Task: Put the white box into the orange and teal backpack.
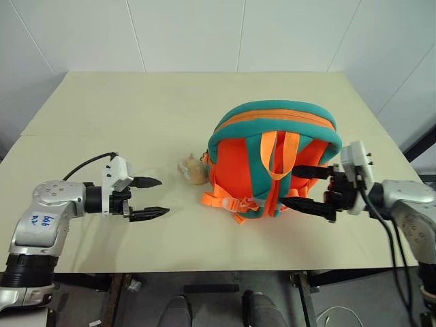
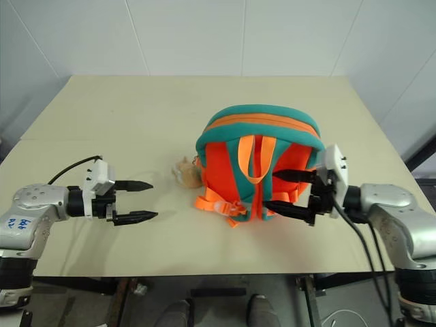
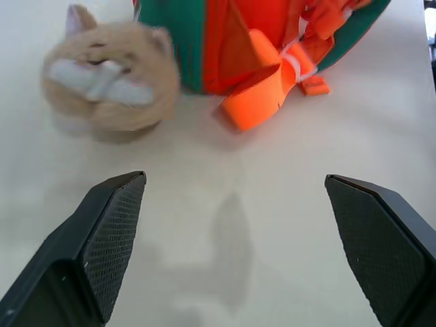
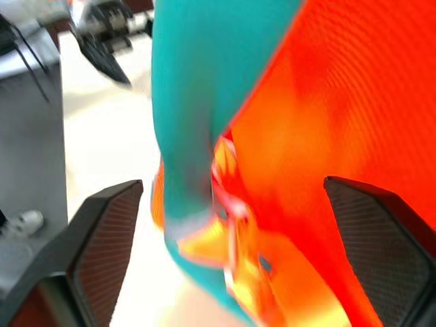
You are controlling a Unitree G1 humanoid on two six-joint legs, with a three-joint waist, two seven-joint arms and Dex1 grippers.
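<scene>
Both pincers stand released, jaws wide and empty: the right gripper [image 1: 308, 189] points at the backpack's [image 1: 272, 160] strap side, its fingertips just beside it, while the left gripper [image 1: 151, 197] hovers over bare table [image 1: 136, 109], well apart. Between left gripper and backpack lies the plush toy [image 1: 193, 170]. I cannot see the box; presumably it is already inside.

Even, bright light falls from overhead on the pale table [image 1: 170, 116], with no glare. Shadows are soft and faint, one lying under the backpack [image 1: 272, 157]. Both head views are sharp. The left wrist view blurs the plush toy [image 3: 109, 82] slightly; the right wrist view smears the backpack's fabric heavily.
</scene>
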